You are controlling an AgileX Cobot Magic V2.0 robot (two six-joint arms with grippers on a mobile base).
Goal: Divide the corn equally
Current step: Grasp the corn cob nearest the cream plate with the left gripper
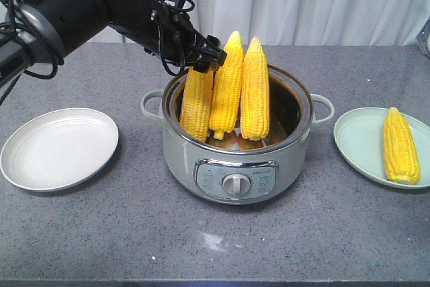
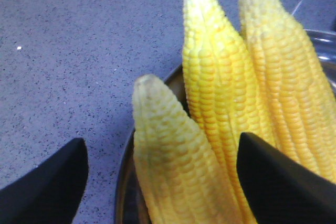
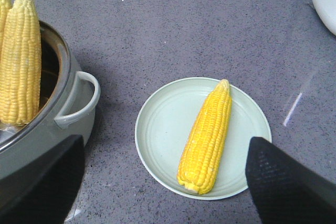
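Looking maybe a quarter done, one corn cob sits on the green plate below the right gripper with jaws wide apart, three stand in the pot, white plate has none, left gripper spread around the leftmost cob, not clamped yet

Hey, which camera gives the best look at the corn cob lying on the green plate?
The right wrist view: the corn cob lies whole, close and central on the green plate, seen from above. The front-facing view shows it smaller, at the right edge. The left wrist view shows only other cobs, not this one.
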